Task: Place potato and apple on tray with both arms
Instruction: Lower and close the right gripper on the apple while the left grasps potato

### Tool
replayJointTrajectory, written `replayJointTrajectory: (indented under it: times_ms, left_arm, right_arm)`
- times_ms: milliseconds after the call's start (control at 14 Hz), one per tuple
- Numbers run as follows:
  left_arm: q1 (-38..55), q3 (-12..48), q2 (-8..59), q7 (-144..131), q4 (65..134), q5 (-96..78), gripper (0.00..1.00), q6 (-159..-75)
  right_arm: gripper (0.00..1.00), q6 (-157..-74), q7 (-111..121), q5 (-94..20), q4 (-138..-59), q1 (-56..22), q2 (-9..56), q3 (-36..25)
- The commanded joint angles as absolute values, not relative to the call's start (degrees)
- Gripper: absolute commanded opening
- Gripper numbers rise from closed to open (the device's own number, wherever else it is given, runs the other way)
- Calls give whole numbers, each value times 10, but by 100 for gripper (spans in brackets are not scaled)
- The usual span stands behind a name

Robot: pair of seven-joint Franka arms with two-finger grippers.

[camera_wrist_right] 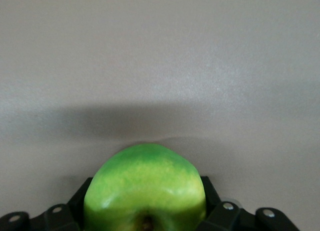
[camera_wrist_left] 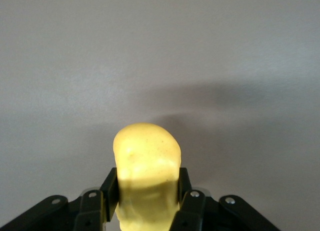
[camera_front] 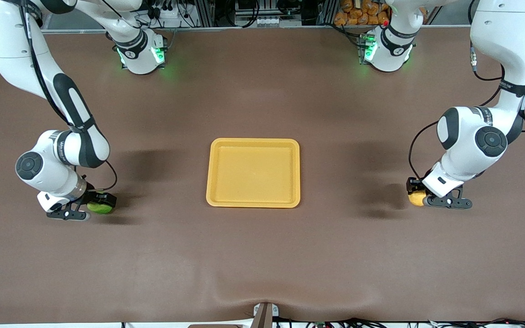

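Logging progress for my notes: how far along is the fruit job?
Done: the potato grasp. In hand: the left tool is shut on the potato, the right tool closing on the apple, each at its own end of the table. Left: the tray holds neither.

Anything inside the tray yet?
Nothing: the tray shows only its bare floor. The potato is in the left claw, the apple in the right claw, both off at the table's ends.

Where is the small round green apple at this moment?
The small round green apple sits between the fingers of the right gripper, low at the brown table near the right arm's end, well apart from the yellow-orange plastic tray.
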State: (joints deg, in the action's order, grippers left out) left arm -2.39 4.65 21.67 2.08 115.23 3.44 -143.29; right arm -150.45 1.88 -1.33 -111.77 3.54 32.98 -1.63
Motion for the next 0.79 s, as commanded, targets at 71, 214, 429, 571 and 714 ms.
replayJointTrajectory:
  times_ms: [71, 214, 429, 571, 714]
  left_arm:
    - [-19, 57, 207, 16, 1073, 44, 0, -1313]
    - [-18, 79, 204, 2, 1056, 43, 0, -1283]
    - [-18, 110, 197, -30, 1053, 42, 0, -1276]
    - [-18, 131, 196, -61, 1051, 43, 0, -1274]
    - [-18, 145, 184, -72, 1051, 43, 0, -1255]
  right_arm:
    - [0, -1533, 15, -17, -1140, 32, 326, -16]
    - [0, -1532, 16, -17, -1139, 31, 323, -16]
    - [0, -1527, 24, -16, -1136, 26, 314, -16]
    - [0, -1510, 25, -14, -1135, 25, 296, -16]
    - [0, -1484, 35, -14, -1135, 23, 281, -15]
